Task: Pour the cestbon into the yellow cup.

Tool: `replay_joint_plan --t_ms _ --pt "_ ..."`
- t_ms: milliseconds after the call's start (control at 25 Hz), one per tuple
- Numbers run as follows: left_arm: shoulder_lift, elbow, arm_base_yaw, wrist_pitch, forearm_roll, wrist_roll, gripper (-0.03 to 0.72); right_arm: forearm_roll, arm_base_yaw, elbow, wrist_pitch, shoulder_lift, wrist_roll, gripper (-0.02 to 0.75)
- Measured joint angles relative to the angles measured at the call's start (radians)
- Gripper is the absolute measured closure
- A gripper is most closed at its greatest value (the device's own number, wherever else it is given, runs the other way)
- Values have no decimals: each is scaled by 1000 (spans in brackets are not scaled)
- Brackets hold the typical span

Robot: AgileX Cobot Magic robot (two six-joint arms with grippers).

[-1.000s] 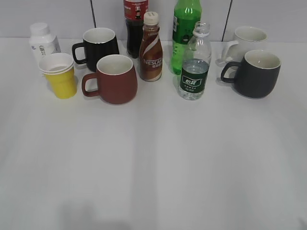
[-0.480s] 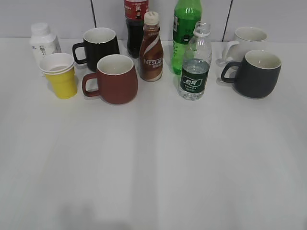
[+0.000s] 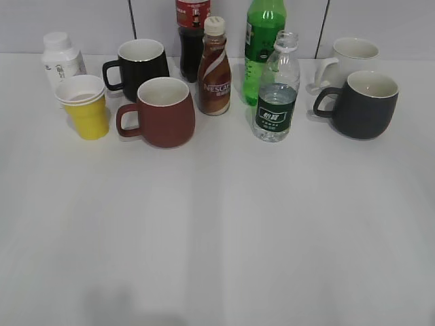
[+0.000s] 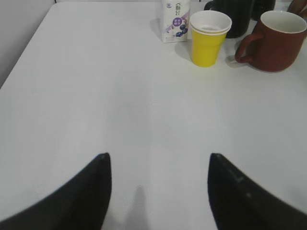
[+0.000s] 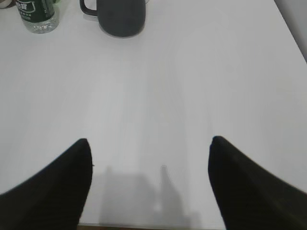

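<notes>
The cestbon (image 3: 276, 92) is a small clear capless bottle with a dark green label, upright at the back middle of the table; its base shows in the right wrist view (image 5: 36, 13). The yellow cup (image 3: 85, 106) stands upright at the back left; it also shows in the left wrist view (image 4: 208, 37). Neither gripper shows in the exterior view. My left gripper (image 4: 158, 165) is open and empty, high over bare table well short of the cup. My right gripper (image 5: 149, 148) is open and empty near the table's front edge, far from the bottle.
A dark red mug (image 3: 160, 112) stands right of the cup, a black mug (image 3: 139, 64) behind. A Nescafe bottle (image 3: 214, 68), a cola bottle (image 3: 192, 34), a green bottle (image 3: 262, 41), a white mug (image 3: 350, 58), a dark grey mug (image 3: 363, 104) and a white bottle (image 3: 60, 60) line the back.
</notes>
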Motion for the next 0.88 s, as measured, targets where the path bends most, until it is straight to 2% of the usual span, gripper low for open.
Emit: replay_joint_plan --t_ms 880 --pt "0 0 -4 -1 0 0 222 0 0 0 0 0 0 174"
